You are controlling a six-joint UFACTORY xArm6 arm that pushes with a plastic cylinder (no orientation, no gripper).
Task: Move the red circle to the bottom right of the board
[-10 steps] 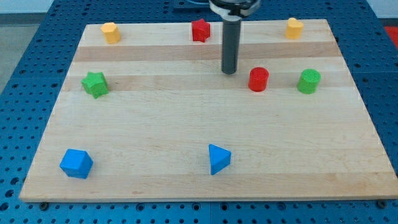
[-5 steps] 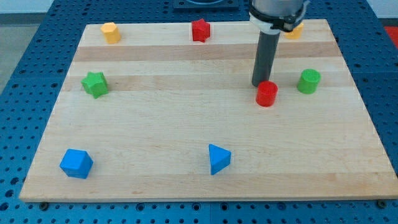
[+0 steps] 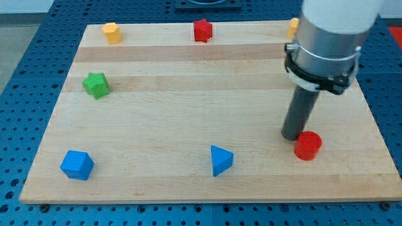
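Observation:
The red circle (image 3: 308, 145) lies on the wooden board (image 3: 176, 125) toward the view's lower right. My tip (image 3: 292, 137) rests on the board right against the circle's upper-left side. The rod rises from it toward the view's top, under the arm's wide grey end.
A blue triangle (image 3: 220, 159) lies at the bottom centre and a blue block (image 3: 77, 164) at the bottom left. A green star (image 3: 95, 85) is at the left. A yellow block (image 3: 111, 32) and a red star (image 3: 202, 29) lie along the top edge. Another yellow block (image 3: 293, 26) is partly hidden by the arm.
My tip has moved down and to the right, pushing the red circle from the upper right toward the lower right. The arm now hides the green cylinder.

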